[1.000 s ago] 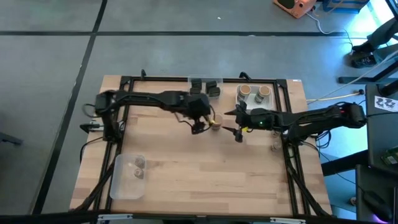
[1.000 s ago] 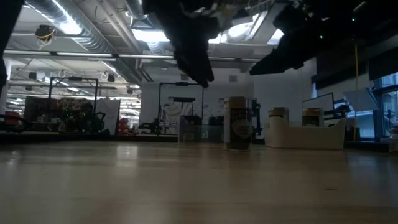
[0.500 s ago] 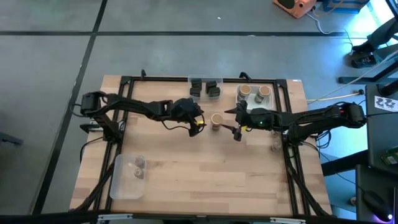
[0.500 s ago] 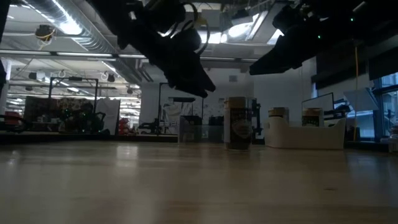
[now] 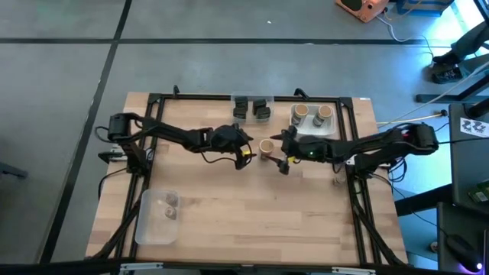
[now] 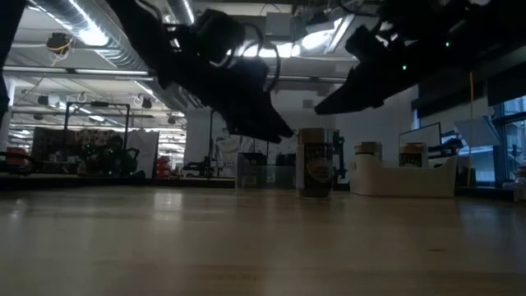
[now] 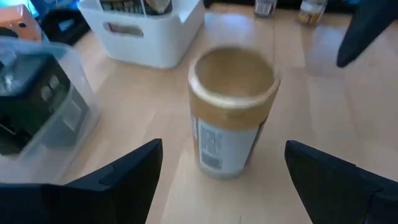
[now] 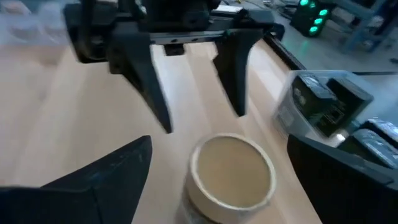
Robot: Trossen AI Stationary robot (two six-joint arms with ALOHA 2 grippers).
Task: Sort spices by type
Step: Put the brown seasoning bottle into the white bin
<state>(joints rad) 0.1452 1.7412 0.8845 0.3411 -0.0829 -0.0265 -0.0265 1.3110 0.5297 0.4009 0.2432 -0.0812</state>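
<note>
Wooden table carries your tan-topped jar upright; your left gripper and right gripper flank it, both spread wide, touching nothing.

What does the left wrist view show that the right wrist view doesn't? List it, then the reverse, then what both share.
Only the left wrist view: the white tray and two small jars far off.
Only the right wrist view: the left hand, open, facing the camera.
Both: the tan-topped jar upright on the table, and dark boxy jars in a clear tray.
</note>
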